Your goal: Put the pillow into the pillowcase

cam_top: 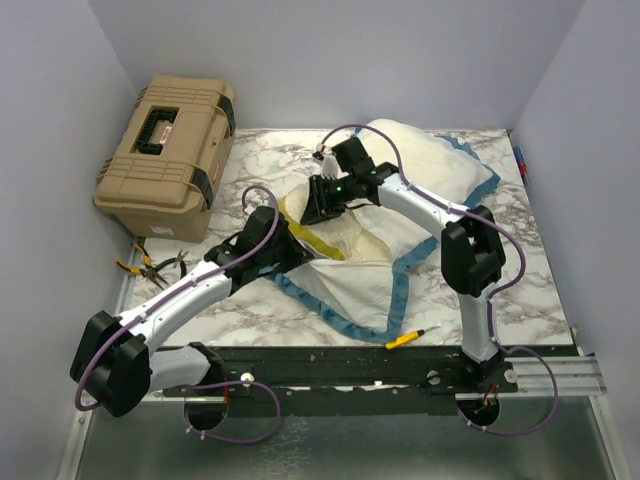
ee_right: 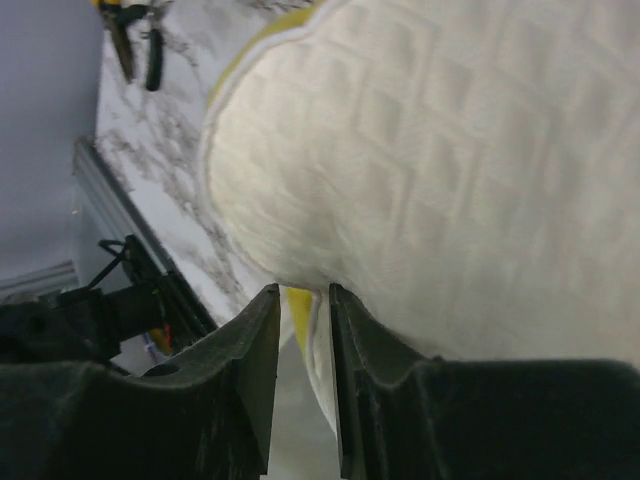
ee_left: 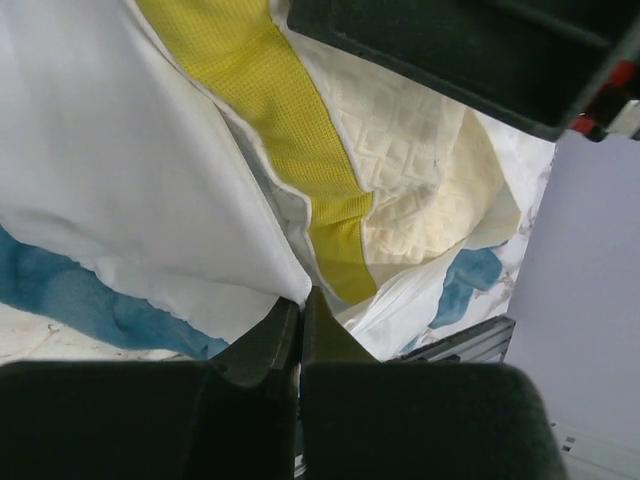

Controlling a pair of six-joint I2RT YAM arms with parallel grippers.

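We see the marble counter (cam_top: 230, 310) filling the middle of the top view. The pillowcase (cam_top: 350, 295) is spread over it from the centre toward the upper right, with its white inside showing and blue trim curling along its near edge. The pillow (cam_top: 375, 235) lies in the middle of that cloth. It is cream and quilted, and its yellow band runs toward the centre left.

A tan case (cam_top: 165, 155) stands at the upper left.

At the bottom centre of its wrist view, the left hand (ee_left: 301, 300) has its fingers pressed together on the hem of the pillowcase. The white cloth drapes away to the upper left, and the pillow's yellow band lies just beside it.

At the bottom of its own view, the right hand (ee_right: 303, 295) is narrow. It pinches the pillow's yellow edge while the quilted bulk bulges above it.

Pliers (cam_top: 145, 262) lie at the left, just below the case. A yellow-handled screwdriver (cam_top: 412, 337) lies at the counter's near edge, lower centre right.
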